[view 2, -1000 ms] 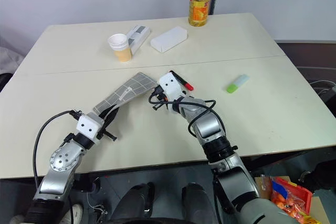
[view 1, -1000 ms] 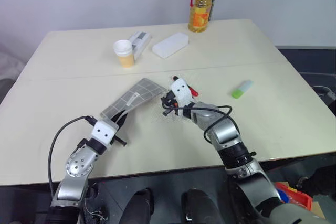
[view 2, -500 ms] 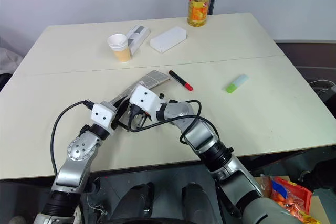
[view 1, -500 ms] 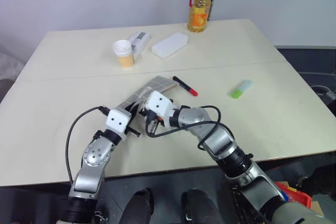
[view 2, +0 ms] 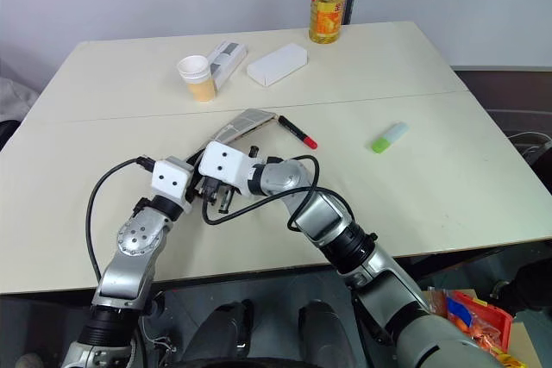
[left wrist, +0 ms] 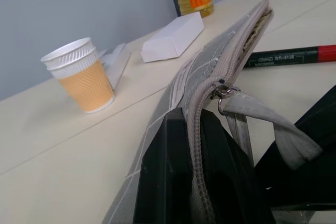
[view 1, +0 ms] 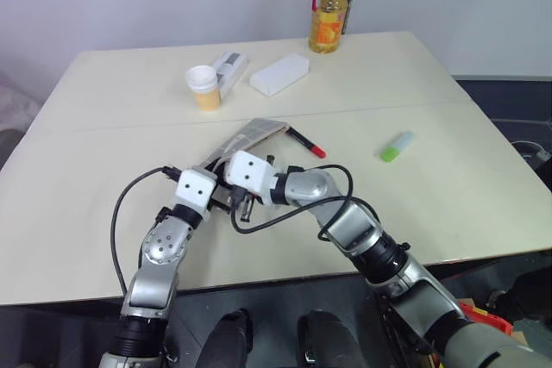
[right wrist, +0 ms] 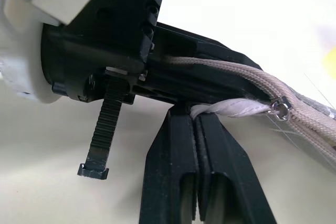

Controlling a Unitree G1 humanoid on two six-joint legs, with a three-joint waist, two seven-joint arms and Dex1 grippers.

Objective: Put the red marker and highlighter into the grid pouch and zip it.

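A flat grey fabric pouch with white grid lines (view 1: 250, 138) is lifted at its near end off the pale worktop (view 1: 448, 170), its far end also held up above the worktop's middle. The left claw (left wrist: 194, 182) is clamped on the pouch's near edge, its 2 black fingers (left wrist: 163, 182) pressed against either side of the beige zipper. The zipper's metal slider (left wrist: 220, 92) sits just ahead of those fingers, with a pale fabric pull tab (left wrist: 262, 124) trailing from it. The right claw (right wrist: 197, 124) meets the left one at the pouch; its 2 fingers (right wrist: 173, 182) look pressed together with the white pull tab at their tips, though the pinch itself is hard to confirm.

A slim black marker with a red end (view 1: 304, 141) lies on the worktop just beside the pouch's far end. A stubby green highlighter with a pale cap (view 1: 397, 146) lies well apart, to the right.

Farther back stand a ribbed paper cup (view 1: 203, 87), a white box (view 1: 279, 73) and a bottle of yellow oil (view 1: 331, 4).
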